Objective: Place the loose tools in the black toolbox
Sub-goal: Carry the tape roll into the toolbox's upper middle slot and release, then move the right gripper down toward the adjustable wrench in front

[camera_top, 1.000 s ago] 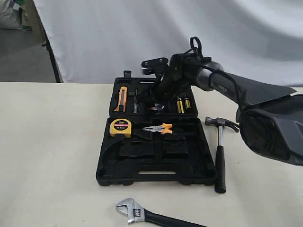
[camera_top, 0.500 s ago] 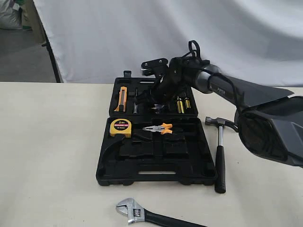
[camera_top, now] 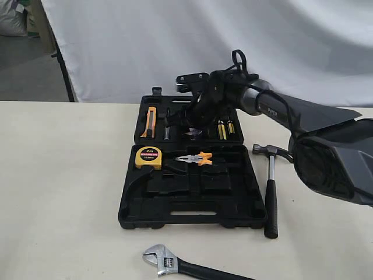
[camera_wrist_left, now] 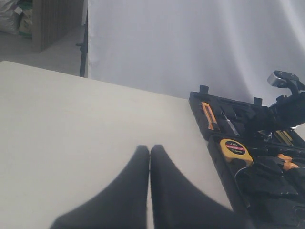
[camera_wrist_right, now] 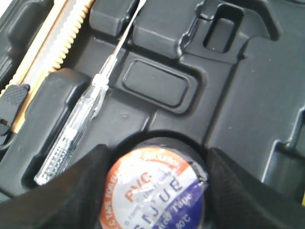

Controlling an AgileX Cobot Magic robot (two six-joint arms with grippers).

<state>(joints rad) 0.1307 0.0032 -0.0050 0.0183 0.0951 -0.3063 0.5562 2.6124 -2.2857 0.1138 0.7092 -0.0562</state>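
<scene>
Exterior view: the right gripper [camera_top: 194,123] hangs low over the far half of the open toolbox [camera_top: 131,217]. The hammer [camera_top: 271,195] lies beside the box's right edge, and the wrench [camera_top: 180,266] lies by the front edge of the tabletop [camera_top: 58,175].

Left wrist view: the left gripper [camera_wrist_left: 150,188] is closed on nothing.

Right wrist view: the tape roll [camera_wrist_right: 155,195] sits clamped flat between the fingers [camera_wrist_right: 76,191], directly above a round recess [camera_wrist_right: 162,136]. Straight down should seat it, I reckon.

The wrench [camera_top: 167,260] loses its handle end past the exterior view's bottom edge. The tape roll [camera_wrist_right: 155,195] is cut by the right wrist view's edge, its label only partly readable. The left fingers [camera_wrist_left: 119,191] are dark blurs.
</scene>
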